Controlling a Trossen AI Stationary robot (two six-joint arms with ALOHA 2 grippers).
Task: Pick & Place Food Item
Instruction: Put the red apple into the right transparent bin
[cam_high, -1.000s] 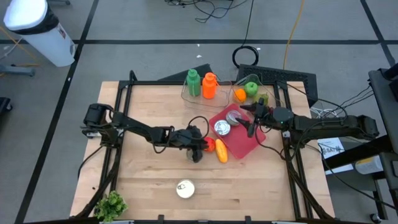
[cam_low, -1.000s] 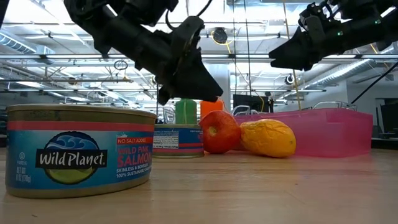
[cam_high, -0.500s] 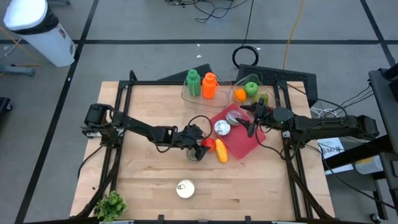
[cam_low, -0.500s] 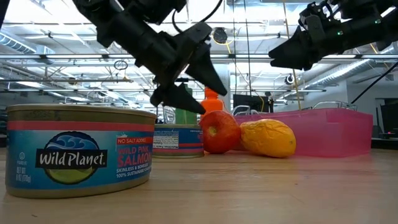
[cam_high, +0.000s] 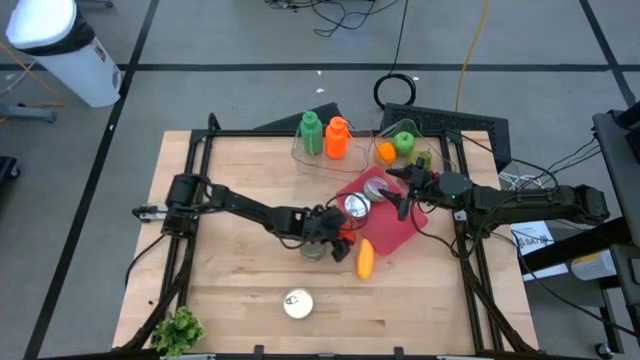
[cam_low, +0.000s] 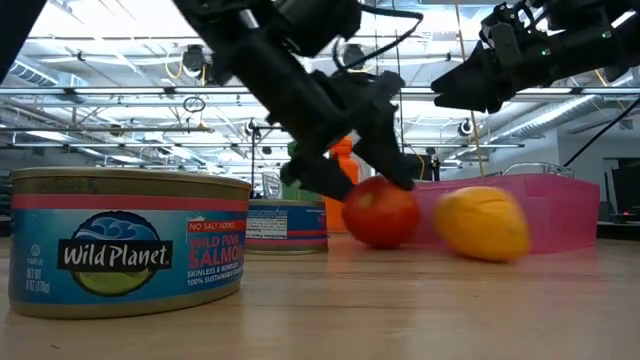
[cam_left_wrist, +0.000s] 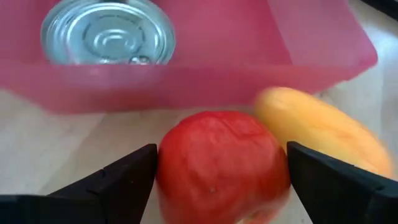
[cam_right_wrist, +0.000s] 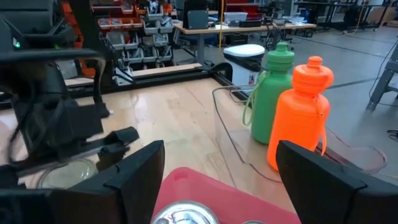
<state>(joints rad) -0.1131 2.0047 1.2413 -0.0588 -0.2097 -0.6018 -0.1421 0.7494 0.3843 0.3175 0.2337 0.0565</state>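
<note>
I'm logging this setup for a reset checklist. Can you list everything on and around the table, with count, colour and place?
tomato: 1, red, on the wood between the left gripper's open fingers
yellow fruit: 1, yellow-orange, on the wood beside the tomato, near the tray's corner
pink tray: 1, pink, table centre-right
cans: 2, silver, in the tray
salmon cans: 2, blue labels, on the wood; one at the front, one by the tomato
bottles: 2, green and orange, back edge
clear bins: 2, at the back, one holding the bottles, one holding orange and green fruit
leafy greens: 1, green, front left corner
left gripper: open, around the tomato
right gripper: open, above the tray
</note>
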